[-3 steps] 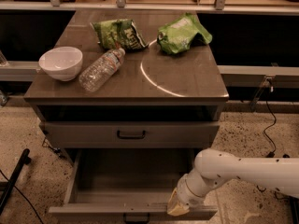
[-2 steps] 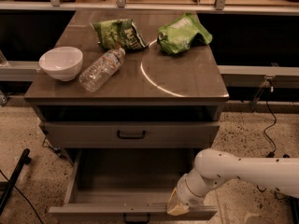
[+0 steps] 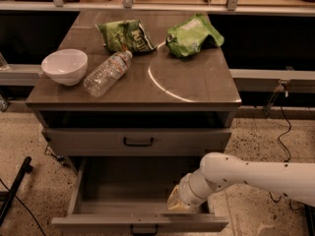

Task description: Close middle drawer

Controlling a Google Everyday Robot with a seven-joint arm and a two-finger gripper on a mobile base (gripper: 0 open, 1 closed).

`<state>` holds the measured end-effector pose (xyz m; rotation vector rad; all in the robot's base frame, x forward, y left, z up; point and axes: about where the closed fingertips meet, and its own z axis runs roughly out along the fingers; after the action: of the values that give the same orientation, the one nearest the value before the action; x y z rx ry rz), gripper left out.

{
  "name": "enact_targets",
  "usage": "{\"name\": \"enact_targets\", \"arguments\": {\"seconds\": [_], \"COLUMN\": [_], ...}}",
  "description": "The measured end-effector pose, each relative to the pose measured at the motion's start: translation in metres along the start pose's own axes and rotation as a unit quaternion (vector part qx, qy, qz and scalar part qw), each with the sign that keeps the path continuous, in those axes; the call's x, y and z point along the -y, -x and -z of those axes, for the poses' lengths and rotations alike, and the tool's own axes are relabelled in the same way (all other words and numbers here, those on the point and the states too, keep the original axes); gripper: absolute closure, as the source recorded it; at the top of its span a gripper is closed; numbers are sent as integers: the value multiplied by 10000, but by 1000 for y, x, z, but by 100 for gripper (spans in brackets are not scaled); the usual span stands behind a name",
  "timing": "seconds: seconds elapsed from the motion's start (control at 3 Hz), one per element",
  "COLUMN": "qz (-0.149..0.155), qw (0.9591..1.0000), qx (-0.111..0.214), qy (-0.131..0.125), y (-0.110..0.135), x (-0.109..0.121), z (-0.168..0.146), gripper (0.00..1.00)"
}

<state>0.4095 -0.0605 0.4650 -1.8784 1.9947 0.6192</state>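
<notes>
The middle drawer (image 3: pixel 98 223) stands pulled well out below the tabletop's (image 3: pixel 197 85) near edge, and the gripper (image 3: pixel 178 203) sits just inside it, behind the right end of the front panel and under the tabletop's near right corner. To close it well, I judge the gripper should clear the panel and press its outer face squarely near the middle, since a push at the right end could skew the drawer. The drawer's handle is cut off at the bottom. Whether the gripper is open or closed cannot be told, because the panel and wrist hide its tip.
</notes>
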Motion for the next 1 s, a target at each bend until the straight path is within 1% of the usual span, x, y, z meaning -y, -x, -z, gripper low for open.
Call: {"name": "enact_targets", "arguments": {"seconds": [0.33, 0.67, 1.0], "qz": [43, -39, -100], "qw": [10000, 10000, 9999], "qx": [2, -61, -85], "qy": [-64, -20, 27], "y": [0, -13, -26], "x": [3, -2, -12], "z": [4, 9, 12], "gripper": [100, 100, 83]}}
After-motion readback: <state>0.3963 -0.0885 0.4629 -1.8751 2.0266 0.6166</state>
